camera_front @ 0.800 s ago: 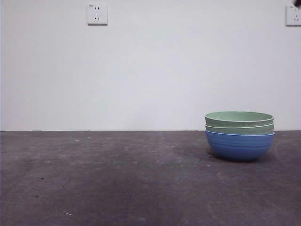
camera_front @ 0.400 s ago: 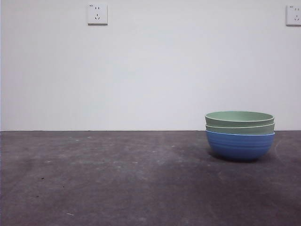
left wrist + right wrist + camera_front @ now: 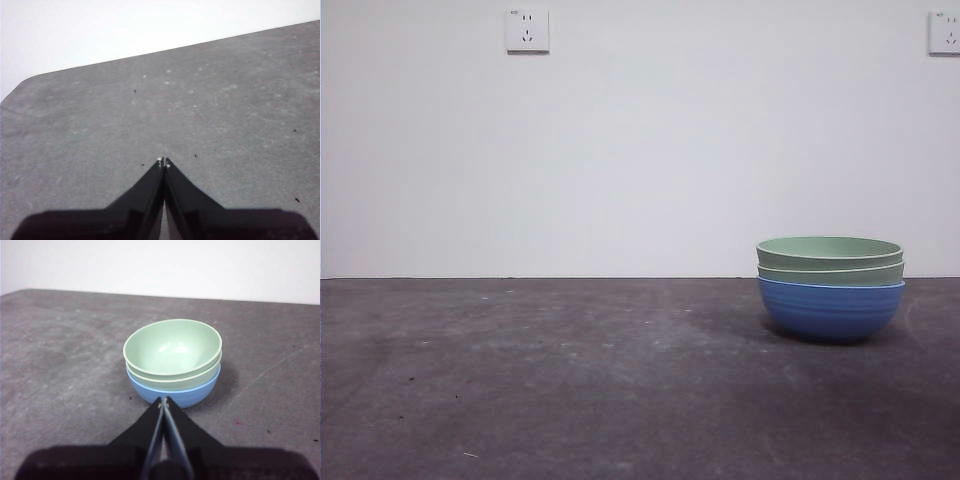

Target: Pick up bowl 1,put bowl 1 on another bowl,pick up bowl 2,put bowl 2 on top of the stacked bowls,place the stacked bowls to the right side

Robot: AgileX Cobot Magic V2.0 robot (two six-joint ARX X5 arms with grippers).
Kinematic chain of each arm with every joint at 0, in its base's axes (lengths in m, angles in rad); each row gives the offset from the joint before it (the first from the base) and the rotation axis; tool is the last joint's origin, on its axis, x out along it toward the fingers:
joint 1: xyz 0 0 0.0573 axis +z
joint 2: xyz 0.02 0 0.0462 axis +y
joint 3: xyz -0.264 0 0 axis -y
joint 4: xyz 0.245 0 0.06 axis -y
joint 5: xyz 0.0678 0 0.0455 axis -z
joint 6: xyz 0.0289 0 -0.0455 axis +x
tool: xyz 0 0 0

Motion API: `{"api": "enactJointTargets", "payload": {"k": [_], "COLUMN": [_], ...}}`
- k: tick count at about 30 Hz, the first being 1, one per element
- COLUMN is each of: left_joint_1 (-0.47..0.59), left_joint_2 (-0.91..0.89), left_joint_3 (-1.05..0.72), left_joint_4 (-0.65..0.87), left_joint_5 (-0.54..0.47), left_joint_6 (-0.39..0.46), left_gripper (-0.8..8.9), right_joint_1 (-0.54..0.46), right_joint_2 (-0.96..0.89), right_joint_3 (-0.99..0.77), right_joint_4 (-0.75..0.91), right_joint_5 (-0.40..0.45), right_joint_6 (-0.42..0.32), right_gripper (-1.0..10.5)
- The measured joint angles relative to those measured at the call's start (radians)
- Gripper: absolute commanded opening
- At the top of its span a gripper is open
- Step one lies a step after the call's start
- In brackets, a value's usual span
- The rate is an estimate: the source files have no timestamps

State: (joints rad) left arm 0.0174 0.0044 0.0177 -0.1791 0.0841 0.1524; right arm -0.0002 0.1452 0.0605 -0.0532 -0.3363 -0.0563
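Observation:
The stacked bowls (image 3: pixel 830 288) stand on the right side of the dark table: a blue ribbed bowl (image 3: pixel 830 310) lowest, with two pale green bowls (image 3: pixel 829 257) nested in it. The right wrist view shows the same stack (image 3: pixel 173 362), the top green bowl (image 3: pixel 172 347) empty inside. My right gripper (image 3: pixel 163 401) hovers shut just short of the stack, apart from it and holding nothing. My left gripper (image 3: pixel 163 162) is shut over bare table, away from the bowls. Neither arm appears in the front view.
The grey table (image 3: pixel 570 380) runs to a white wall with two sockets (image 3: pixel 526 30). In the left wrist view the table's edge and rounded corner (image 3: pixel 30 80) lie ahead.
A dark tip at the top right corner of the front view one second ago has gone out of view. The bowls have not moved.

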Motion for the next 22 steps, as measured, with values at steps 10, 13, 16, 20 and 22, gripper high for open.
{"api": "enactJointTargets", "payload": {"k": [10,13,16,20,22], "left_joint_1": [0.0,0.0,0.0,0.0,0.0], "left_joint_2": [0.0,0.0,0.0,0.0,0.0], "left_joint_3": [0.0,0.0,0.0,0.0,0.0], "left_joint_4": [0.0,0.0,0.0,0.0,0.0], "left_joint_5": [0.0,0.0,0.0,0.0,0.0], "left_joint_6": [0.0,0.0,0.0,0.0,0.0], "left_gripper": [-0.03,-0.03,-0.03,-0.03,-0.03], "right_joint_1": [0.001,0.002,0.005,0.006,0.006], "right_joint_2": [-0.111,-0.14,-0.141,-0.141,-0.141], "right_joint_3": [-0.036,-0.036,-0.036,-0.036,-0.036], "right_joint_4": [-0.115,-0.112,-0.112,-0.112,-0.112], "right_joint_5": [0.003,0.003,0.003,0.003,0.003], "right_joint_6": [0.02,0.034,0.042,0.059,0.064], "right_gripper": [0.0,0.0,0.0,0.0,0.0]}}
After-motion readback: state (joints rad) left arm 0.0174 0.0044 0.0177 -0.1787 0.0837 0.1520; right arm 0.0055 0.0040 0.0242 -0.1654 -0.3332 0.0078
